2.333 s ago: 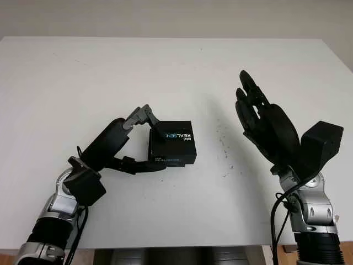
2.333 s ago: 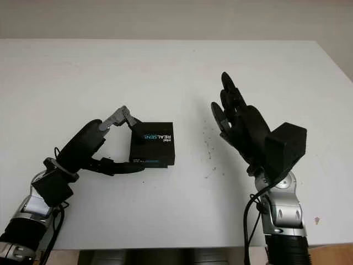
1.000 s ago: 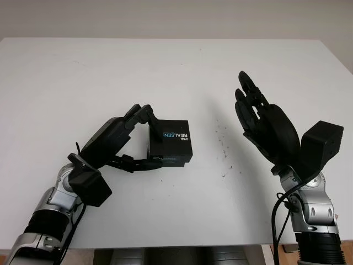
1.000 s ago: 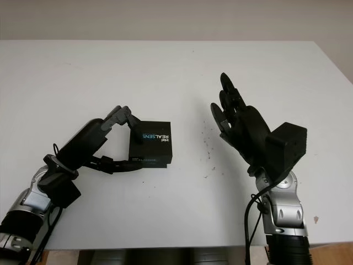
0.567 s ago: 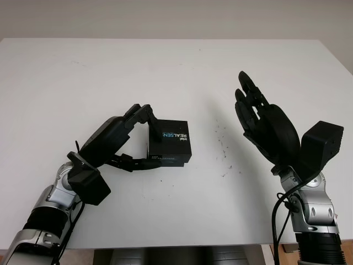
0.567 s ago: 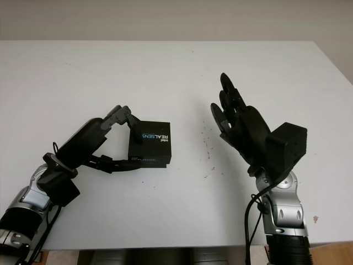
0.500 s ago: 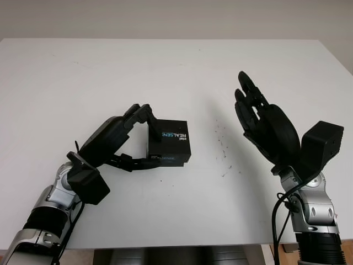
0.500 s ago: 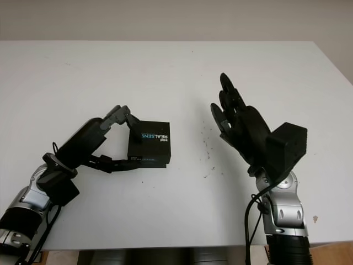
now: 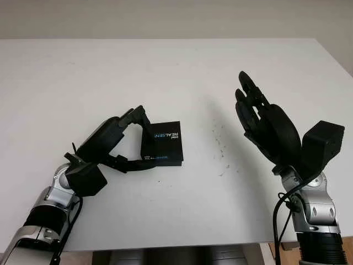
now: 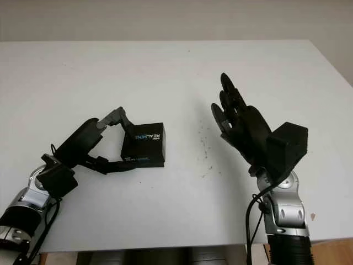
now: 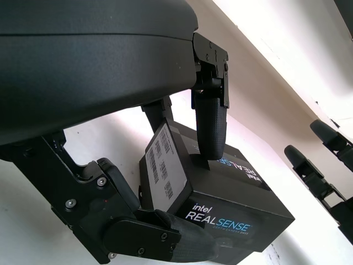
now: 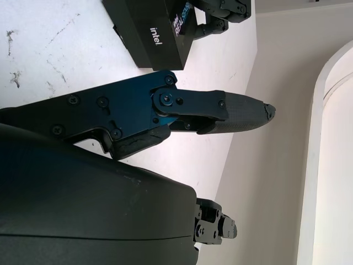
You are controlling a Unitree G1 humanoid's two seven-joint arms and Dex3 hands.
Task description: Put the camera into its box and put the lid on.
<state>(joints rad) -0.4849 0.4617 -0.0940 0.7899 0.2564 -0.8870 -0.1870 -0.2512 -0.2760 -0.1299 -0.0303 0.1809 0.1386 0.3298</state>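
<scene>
A black camera box (image 9: 162, 142) printed with "Intel RealSense" sits on the white table (image 9: 176, 72), left of centre, with its lid on. My left hand (image 9: 144, 138) is shut on the box: the fingers (image 11: 209, 118) press on the lid's top and the thumb (image 11: 165, 240) lies against the front side wall. The box also appears in the right wrist view (image 12: 151, 27). Well to the right of the box, my right hand (image 9: 253, 110) is raised above the table, open and holding nothing. No camera is visible outside the box.
Dark scuff marks (image 9: 222, 148) speckle the table between the box and the right hand. The table's front edge (image 9: 176, 245) runs just behind both forearms. The far half of the table is bare white surface.
My left hand has drawn the box a little to the left across the table, turning it slightly. The right hand has stayed where it was.
</scene>
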